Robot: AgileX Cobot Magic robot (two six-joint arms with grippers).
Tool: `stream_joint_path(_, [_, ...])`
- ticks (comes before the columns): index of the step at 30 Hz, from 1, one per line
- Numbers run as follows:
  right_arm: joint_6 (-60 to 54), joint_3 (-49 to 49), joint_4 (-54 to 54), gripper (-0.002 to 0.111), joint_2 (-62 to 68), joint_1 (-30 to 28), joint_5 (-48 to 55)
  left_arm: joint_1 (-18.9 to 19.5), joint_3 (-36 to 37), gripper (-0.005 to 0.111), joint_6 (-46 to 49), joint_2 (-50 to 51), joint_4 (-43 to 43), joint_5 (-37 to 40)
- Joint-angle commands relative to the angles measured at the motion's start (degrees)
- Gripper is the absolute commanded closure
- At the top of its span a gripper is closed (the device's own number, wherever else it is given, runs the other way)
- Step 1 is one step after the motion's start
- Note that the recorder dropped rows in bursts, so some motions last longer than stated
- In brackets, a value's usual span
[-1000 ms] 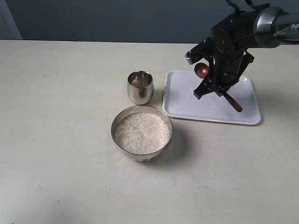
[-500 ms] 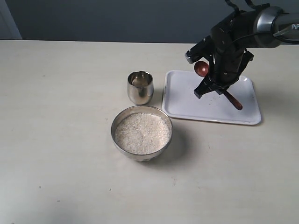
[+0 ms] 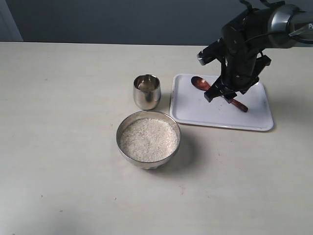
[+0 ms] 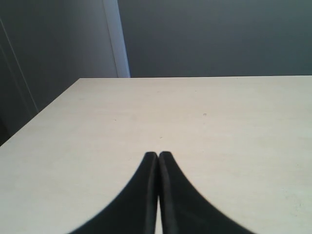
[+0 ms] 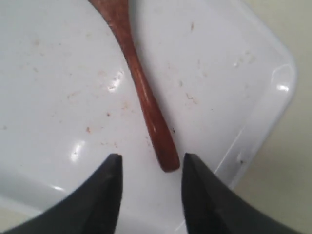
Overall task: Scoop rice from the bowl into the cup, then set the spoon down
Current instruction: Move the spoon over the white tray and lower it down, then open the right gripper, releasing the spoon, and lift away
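The wooden spoon (image 3: 199, 82) lies flat on the white tray (image 3: 205, 110), its scoop toward the cup and its handle (image 5: 146, 105) running under my right gripper (image 3: 226, 96). That gripper (image 5: 151, 158) hangs open just above the handle's end, holding nothing. The steel cup (image 3: 146, 91) stands left of the tray. In front of it sits the wide steel bowl (image 3: 148, 161), filled with white rice (image 3: 148, 139). My left gripper (image 4: 158, 154) is shut and empty over bare table, out of the exterior view.
The tray's rim (image 5: 263, 122) lies close beside the right fingers. The tabletop (image 3: 63, 122) stretches cream-coloured to the left and front. A dark wall (image 3: 122, 19) runs behind the table's far edge.
The spoon dropped from the right gripper's hold and now lies flat on the tray. The right gripper opened and lifted slightly.
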Motion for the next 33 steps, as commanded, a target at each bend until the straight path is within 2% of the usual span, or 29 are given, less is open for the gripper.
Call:
stream_joint_path(1, [0.8,-0.1,1.8,0.092,-4.5,-0.3,2.1,-0.1,-0.1,0.106,-0.2,-0.2,0.0,-0.6])
stream_joint_path(3, [0.8,-0.1,3.4,0.106,-6.6,-0.3,2.9,-0.1,-0.1,0.106,-0.2,-0.2,0.0,-0.6])
stream_joint_path(4, [0.8,-0.1,4.1,0.109,-7.8,-0.3,3.8,-0.1,-0.1,0.106,-0.2,-0.2,0.0,-0.6])
stream_joint_path(12, [0.1,1.3,14.1,0.109,-20.9,0.4,9.5,-0.1,-0.1,0.106,-0.2,-0.2,0.0,-0.6])
stream_joint_path(22, [1.2,7.8,15.3,0.109,-43.4,8.1,7.0,-0.1,-0.1,0.106,-0.2,-0.2,0.0,-0.6])
stream_joint_path(28, [5.0,14.0,14.9,0.109,-53.3,11.1,9.7,-0.1,-0.1,0.106,-0.2,-0.2,0.0,-0.6])
stream_joint_path(33, [7.5,20.2,13.9,0.109,-61.0,11.2,15.7,-0.1,-0.1,0.106,-0.2,-0.2,0.0,-0.6])
